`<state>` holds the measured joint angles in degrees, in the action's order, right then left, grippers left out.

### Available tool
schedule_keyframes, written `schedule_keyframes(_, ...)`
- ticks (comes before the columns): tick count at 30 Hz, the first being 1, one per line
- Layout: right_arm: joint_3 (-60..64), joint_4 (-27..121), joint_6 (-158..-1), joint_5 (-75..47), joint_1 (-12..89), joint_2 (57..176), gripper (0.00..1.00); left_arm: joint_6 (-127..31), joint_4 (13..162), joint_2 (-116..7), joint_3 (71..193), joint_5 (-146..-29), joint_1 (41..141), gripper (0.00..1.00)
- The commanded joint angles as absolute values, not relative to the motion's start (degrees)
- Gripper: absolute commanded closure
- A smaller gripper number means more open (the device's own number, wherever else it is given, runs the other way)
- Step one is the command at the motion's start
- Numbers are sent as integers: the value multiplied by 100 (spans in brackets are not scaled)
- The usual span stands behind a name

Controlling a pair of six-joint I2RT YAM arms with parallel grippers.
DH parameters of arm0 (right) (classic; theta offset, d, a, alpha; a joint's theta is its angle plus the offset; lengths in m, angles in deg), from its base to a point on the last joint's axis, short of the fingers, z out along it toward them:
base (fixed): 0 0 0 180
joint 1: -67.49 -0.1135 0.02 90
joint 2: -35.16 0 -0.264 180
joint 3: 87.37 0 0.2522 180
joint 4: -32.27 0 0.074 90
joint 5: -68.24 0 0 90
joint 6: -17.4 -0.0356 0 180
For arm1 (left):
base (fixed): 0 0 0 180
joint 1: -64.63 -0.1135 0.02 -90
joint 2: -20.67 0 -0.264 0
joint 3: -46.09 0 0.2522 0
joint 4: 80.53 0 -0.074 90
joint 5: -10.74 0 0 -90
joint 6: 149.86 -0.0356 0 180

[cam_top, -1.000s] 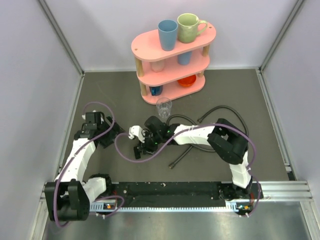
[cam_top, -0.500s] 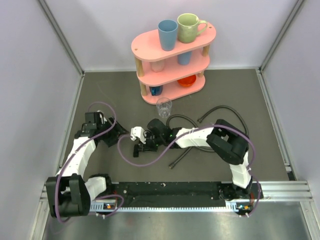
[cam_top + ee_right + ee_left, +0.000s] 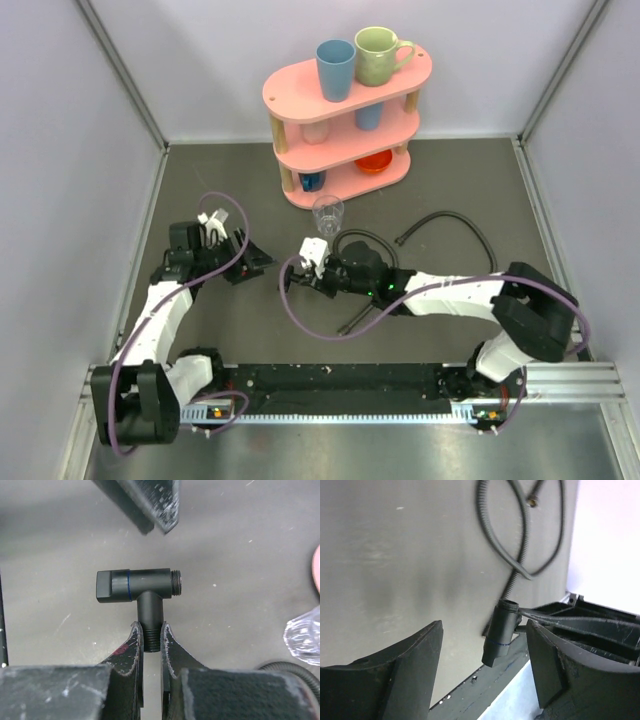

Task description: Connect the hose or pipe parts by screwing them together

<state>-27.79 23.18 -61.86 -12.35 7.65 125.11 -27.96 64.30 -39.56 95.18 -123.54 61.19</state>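
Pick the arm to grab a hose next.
Right, likely: the left gripper is open and empty, set to take over the fitting; the right gripper is shut on the fitting. The hoses lie nearer the right arm, too.

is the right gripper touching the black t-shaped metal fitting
Touching. The right wrist view shows the right gripper clamped on the threaded stem of the black T-shaped metal fitting.

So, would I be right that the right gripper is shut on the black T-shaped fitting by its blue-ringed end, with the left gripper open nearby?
Not quite: the right gripper is shut on the T-shaped fitting by its threaded side stem; the blue-ringed end sticks out free, as the right wrist view shows. The left gripper is open nearby.
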Motion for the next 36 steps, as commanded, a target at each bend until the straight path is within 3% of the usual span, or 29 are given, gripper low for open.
schedule_keyframes(1, -2949, 1703, -6486, -1428, 763, 11717, 100, -2848, 7182, -3401, 9430, -13348, 6375, 27)
schedule_keyframes(13, -3055, 2423, -6337, -656, 833, 10486, 100, -2075, 8369, -2873, 9193, -14272, 7253, 30)
schedule_keyframes(17, -2984, 2705, -6337, -340, 825, 10398, 100, -2005, 8369, -2864, 9290, -14211, 7631, 37)
schedule_keyframes(18, -2993, 2713, -6337, -313, 833, 10380, 100, -1961, 8369, -2872, 9298, -14228, 7658, 44)
schedule_keyframes(23, -3125, 2661, -6355, -294, 834, 10222, 100, -1873, 8377, -2907, 9246, -14403, 7729, 60)
schedule_keyframes(29, -3187, 2617, -6311, -339, 833, 10125, 100, -1750, 8368, -2934, 9176, -14545, 7773, 51)
schedule_keyframes(36, -3160, 2661, -6232, -426, 834, 10222, 100, -1723, 8368, -3066, 9193, -14448, 7922, 51)
